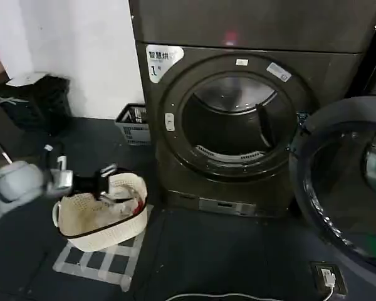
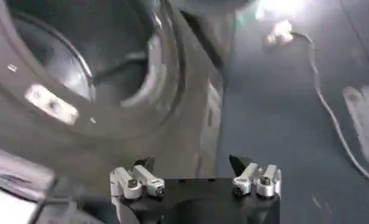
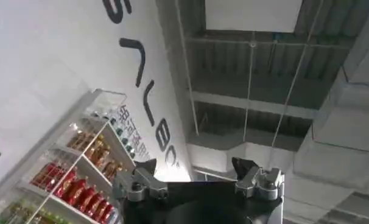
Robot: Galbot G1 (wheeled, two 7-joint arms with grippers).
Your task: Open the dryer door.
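The dryer door (image 1: 348, 182) is already swung wide open at the right edge of the head view, round face tilted toward the camera, hinge side beside the drum opening (image 1: 229, 122) at frame centre. Left gripper (image 1: 91, 182), jaws spread and empty, hangs lower left over a laundry basket (image 1: 100, 226). Right gripper (image 3: 196, 176) is spread too, aimed at the ceiling. Step looks finished; best to retract clear without bumping the door.

Dryer door (image 1: 348, 182) cut off at the right edge; blurred left arm (image 1: 15, 185) at the left edge.
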